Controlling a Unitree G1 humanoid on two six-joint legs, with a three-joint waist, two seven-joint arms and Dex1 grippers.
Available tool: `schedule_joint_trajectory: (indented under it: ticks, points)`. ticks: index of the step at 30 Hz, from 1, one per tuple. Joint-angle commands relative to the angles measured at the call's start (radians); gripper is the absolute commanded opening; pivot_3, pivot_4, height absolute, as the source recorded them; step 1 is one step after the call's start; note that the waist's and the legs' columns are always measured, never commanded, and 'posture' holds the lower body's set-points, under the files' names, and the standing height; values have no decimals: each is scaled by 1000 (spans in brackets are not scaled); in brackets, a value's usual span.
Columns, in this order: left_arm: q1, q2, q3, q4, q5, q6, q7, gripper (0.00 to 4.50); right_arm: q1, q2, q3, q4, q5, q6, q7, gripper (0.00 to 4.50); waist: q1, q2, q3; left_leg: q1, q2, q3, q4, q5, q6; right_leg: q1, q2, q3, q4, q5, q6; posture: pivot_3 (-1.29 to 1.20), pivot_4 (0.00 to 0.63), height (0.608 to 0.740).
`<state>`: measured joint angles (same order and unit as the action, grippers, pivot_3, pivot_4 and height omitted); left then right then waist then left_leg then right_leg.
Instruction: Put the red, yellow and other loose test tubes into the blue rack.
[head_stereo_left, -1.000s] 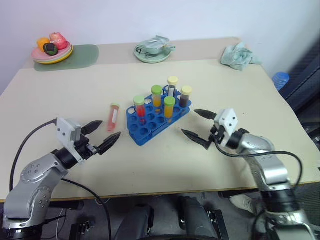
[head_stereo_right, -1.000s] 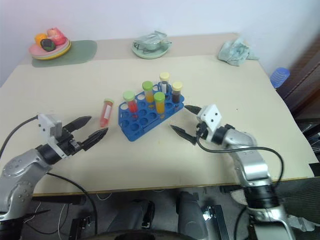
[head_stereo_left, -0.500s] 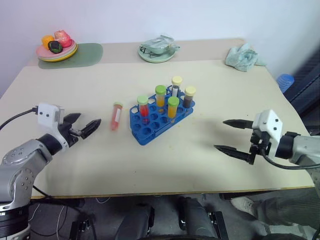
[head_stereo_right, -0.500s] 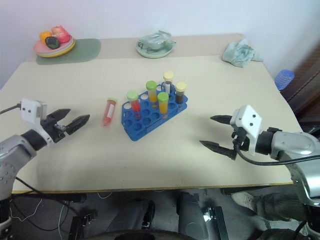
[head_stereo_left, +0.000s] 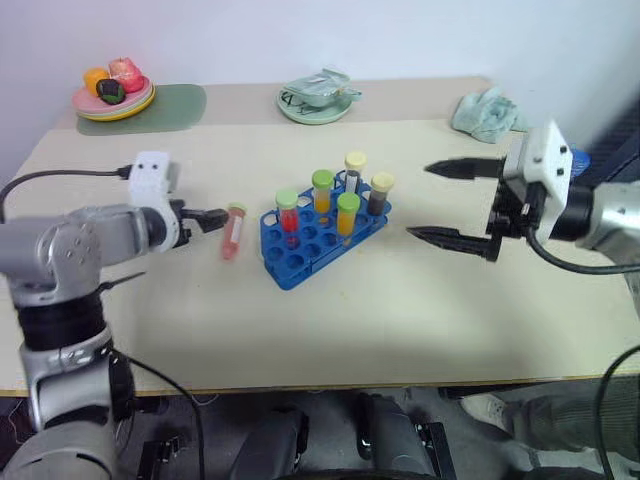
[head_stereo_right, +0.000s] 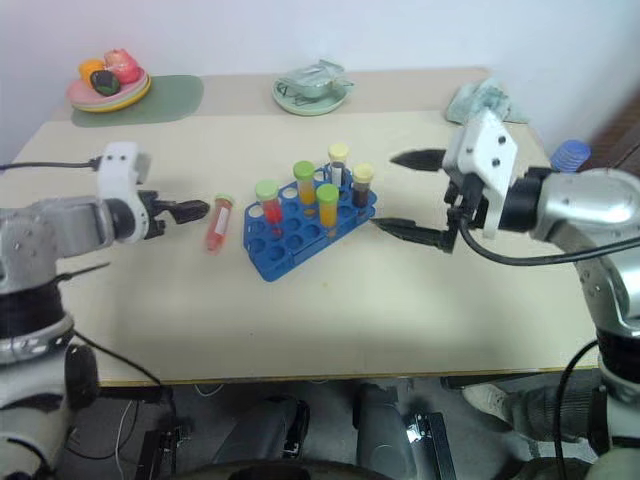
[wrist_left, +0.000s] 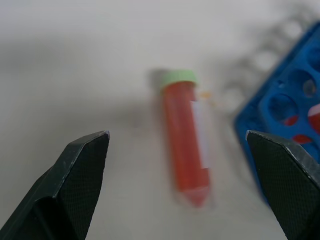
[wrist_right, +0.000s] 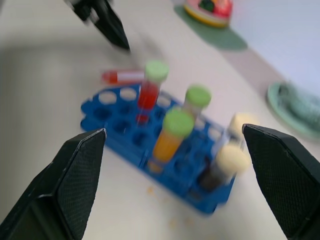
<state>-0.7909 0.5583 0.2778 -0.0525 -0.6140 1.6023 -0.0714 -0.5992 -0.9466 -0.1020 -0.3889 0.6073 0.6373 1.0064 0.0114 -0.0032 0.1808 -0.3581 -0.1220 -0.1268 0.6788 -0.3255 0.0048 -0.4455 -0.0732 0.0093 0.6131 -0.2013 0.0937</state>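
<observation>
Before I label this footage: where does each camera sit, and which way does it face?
Head, both eyes: look forward and down at the blue rack; both arms show.
Left wrist: faces the lying red tube between the open left gripper.
Right wrist: faces the rack through the open right gripper.
Rack and red tube appear in every view.

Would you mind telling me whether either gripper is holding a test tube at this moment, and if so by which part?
Nothing is held. The left gripper is open, with the red tube lying loose on the table between its fingers. The right gripper is open and empty.
</observation>
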Motion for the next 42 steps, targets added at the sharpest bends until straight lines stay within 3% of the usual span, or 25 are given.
schedule_joint_trajectory:
  ticks: [1,9,25,28,34,39,42]
  points:
    - [-63,-18,-37,106,54,12,44,4500,-44,19,38,7,-23,-27,12,4470,1,0,0,-1,0,0,0,0,0,-1,0,0,0,0,0,0,150,740]
    - [-190,-113,0,309,190,9,99,4500,-93,38,71,3,-22,-9,10,4470,4,0,0,-16,-2,0,6,2,-2,-16,-2,0,6,1,0,0,150,740]
    - [-415,-180,58,747,360,-139,131,4500,-132,71,110,30,-68,-54,40,4470,2,-1,0,-16,-3,0,5,2,-2,-17,-3,0,7,1,0,0,150,740]
    - [-439,-172,50,835,374,-183,117,3726,-130,80,112,29,-75,-66,35,4500,2,0,0,-16,-3,0,5,2,-2,-18,-3,0,7,1,0,0,150,740]
    - [-474,-155,24,916,394,-210,81,931,-115,84,102,26,-89,-81,33,4500,0,-1,0,-16,-3,1,6,2,-3,-18,-4,0,9,1,0,0,150,740]
    - [-464,-145,14,877,391,-164,57,782,-99,87,96,25,-93,-92,33,4500,-1,-1,0,-16,-3,4,6,2,-3,-21,-4,2,14,1,0,0,150,740]
    - [-413,-128,5,724,365,-81,18,782,-91,84,92,32,-94,-102,37,4500,-3,-1,0,-16,-3,6,6,2,-3,-22,-4,3,16,1,0,0,150,740]
